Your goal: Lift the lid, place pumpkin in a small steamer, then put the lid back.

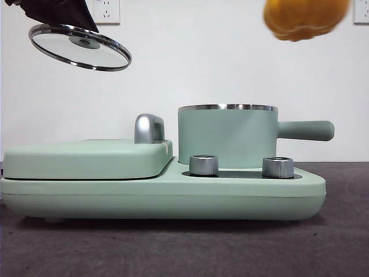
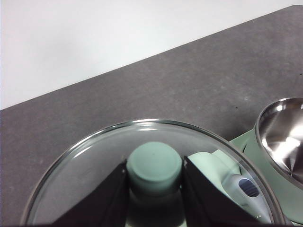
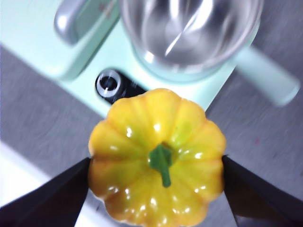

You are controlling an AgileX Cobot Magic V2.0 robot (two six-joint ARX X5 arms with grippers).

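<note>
My left gripper (image 2: 154,170) is shut on the mint-green knob (image 2: 154,166) of the glass lid (image 2: 85,165). It holds the lid (image 1: 80,47) tilted, high at the upper left of the front view, with the gripper (image 1: 55,11) above it. My right gripper (image 3: 156,170) is shut on the yellow-orange pumpkin (image 3: 156,156), whose green stem faces the camera. The pumpkin (image 1: 306,19) hangs high at the upper right, above the handle side of the small steamer (image 1: 228,136). The steamer (image 3: 189,33) stands uncovered, its steel inside bare.
The pot stands on a wide mint-green appliance base (image 1: 161,193) with two silver knobs (image 1: 203,164) (image 1: 278,167). A flat mint-green cover (image 1: 86,157) with a chrome handle (image 1: 149,128) takes up the base's left half. The pot's long handle (image 1: 305,130) juts right.
</note>
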